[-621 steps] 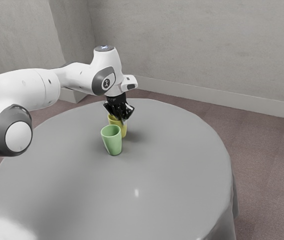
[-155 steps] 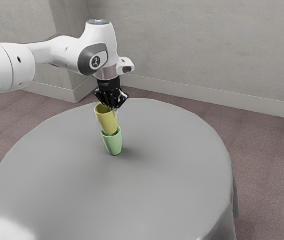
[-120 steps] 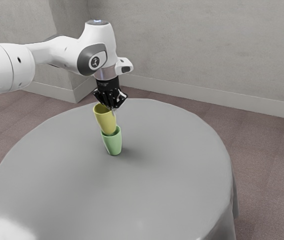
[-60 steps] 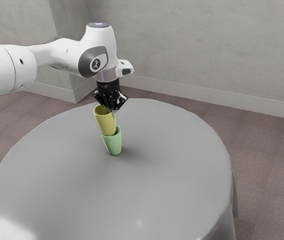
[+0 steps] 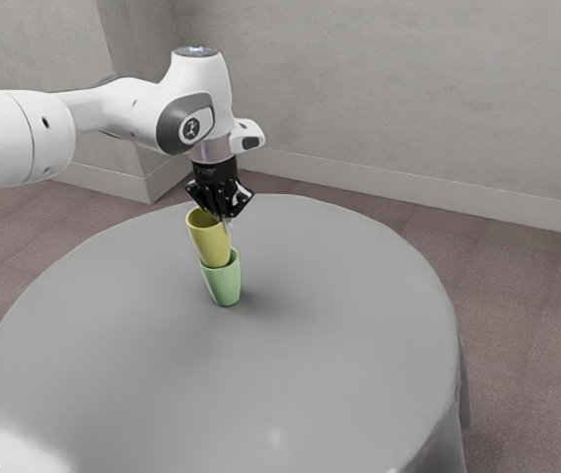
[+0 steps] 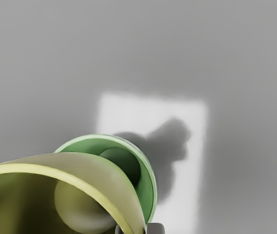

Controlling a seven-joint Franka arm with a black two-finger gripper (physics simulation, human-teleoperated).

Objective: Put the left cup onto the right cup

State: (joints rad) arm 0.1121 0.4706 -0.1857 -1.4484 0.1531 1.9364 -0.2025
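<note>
Exterior view: the arm (image 5: 112, 103) reaches over a round grey table (image 5: 359, 335) with its jaws pointing down and clamped on the yellow cup (image 5: 209, 239), apparently pinching the rim wall on the side toward the exterior view's right. The cup hangs directly under the jaws, and its base is already lowered into the mouth of the green cup (image 5: 224, 283), which stands upright on the table near the middle. The relation that matters is the lean. The yellow cup's long axis is not in line with the green cup's: its open mouth tips toward the exterior view's left while its foot sits inside the green rim. Wrist view: the yellow cup's pale rim and inner wall (image 6: 94, 175) loom just under the hand and overlap most of the green cup's rim (image 6: 148, 175). A dark crescent of the green interior stays uncovered on one side, which suggests the two are off-centre, not fully nested. The yellow cup is a plain, smooth, tapering tumbler without a handle, narrower at the base. By this reading the stacking is nearly done, and what remains is to square the cup up or simply let go, at the risk that it settles crooked.
</note>
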